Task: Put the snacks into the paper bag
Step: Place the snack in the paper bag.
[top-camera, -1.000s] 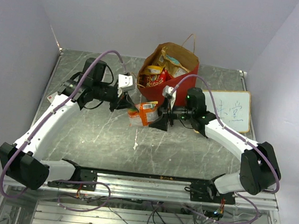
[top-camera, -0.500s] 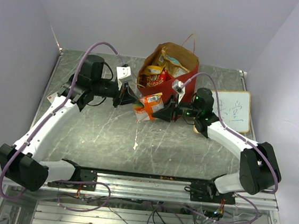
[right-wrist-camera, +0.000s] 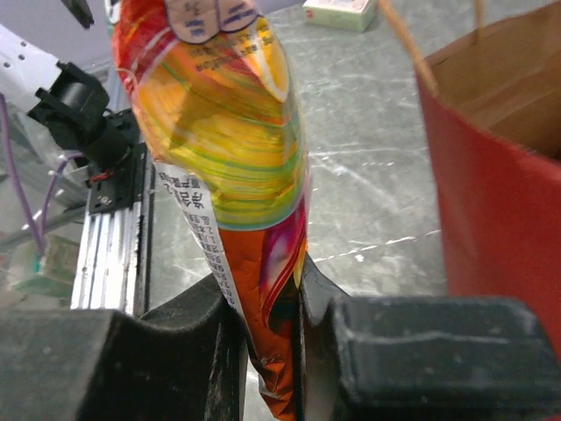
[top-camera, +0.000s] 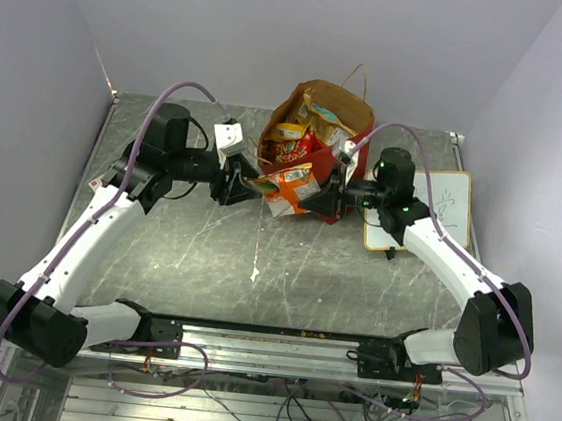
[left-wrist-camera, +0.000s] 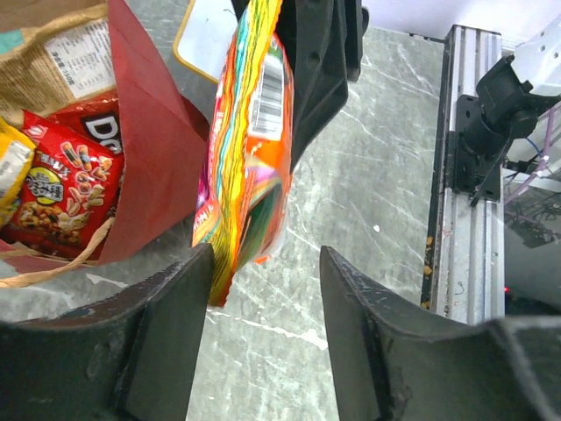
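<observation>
Above the tabletop [top-camera: 206,253], 1 orange packet [top-camera: 289,186] hangs just in front of the paper bag [top-camera: 362,106], not yet in. The right gripper [top-camera: 317,199] jaws pinch 1 end; the left gripper [top-camera: 243,188] jaws stand apart around the other, unclamped. The long axis runs gripper to gripper, along the bag's front. Several snacks [top-camera: 290,146] already lie inside.

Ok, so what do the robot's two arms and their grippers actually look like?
The left arm and right arm have white link shells with black joints. A lilac cable loops along each. Each wrist carries a small white camera box. The left gripper and right gripper each have two chunky matte black fingers. Small green lights glow near the right wrist.
</observation>
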You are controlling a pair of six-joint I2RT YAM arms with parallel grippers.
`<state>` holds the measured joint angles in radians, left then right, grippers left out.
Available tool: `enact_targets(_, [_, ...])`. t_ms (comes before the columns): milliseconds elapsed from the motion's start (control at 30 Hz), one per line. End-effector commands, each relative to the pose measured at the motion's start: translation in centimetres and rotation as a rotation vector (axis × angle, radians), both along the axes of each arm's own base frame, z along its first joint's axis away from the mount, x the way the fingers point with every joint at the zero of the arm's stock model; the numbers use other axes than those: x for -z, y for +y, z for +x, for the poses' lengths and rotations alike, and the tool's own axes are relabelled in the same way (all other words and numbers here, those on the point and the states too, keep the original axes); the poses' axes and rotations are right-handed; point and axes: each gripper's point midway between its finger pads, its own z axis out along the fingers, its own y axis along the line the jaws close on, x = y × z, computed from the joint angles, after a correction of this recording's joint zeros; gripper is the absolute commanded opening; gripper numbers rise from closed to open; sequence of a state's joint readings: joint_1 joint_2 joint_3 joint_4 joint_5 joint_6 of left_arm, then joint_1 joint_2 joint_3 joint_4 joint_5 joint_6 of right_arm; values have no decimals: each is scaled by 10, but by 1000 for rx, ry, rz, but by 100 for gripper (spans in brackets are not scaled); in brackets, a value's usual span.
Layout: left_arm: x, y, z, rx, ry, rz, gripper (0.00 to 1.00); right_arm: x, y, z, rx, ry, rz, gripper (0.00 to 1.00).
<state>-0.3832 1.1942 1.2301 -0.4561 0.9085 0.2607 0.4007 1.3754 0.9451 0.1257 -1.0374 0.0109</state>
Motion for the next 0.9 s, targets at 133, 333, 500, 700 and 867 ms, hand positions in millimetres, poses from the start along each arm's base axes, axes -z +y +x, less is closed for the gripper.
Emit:
enact_targets(133, [-29,20,-3,-55,-129,46,72,-77,-33,24,127,-253,-95,3])
enact_targets(333, [-39,38,8,-167,-165,88,81,-123,-57,63,341,-361,-188,3])
enact_targets(500, [-43,51,15,-246,-186,111,88,-145,-73,96,500,-406,-249,3])
enact_targets(700, [-44,60,23,-300,-197,125,91,-153,-77,128,566,-420,-310,3])
enact_targets(867, [-45,69,29,-356,-209,137,91,-142,-69,150,573,-392,-409,3])
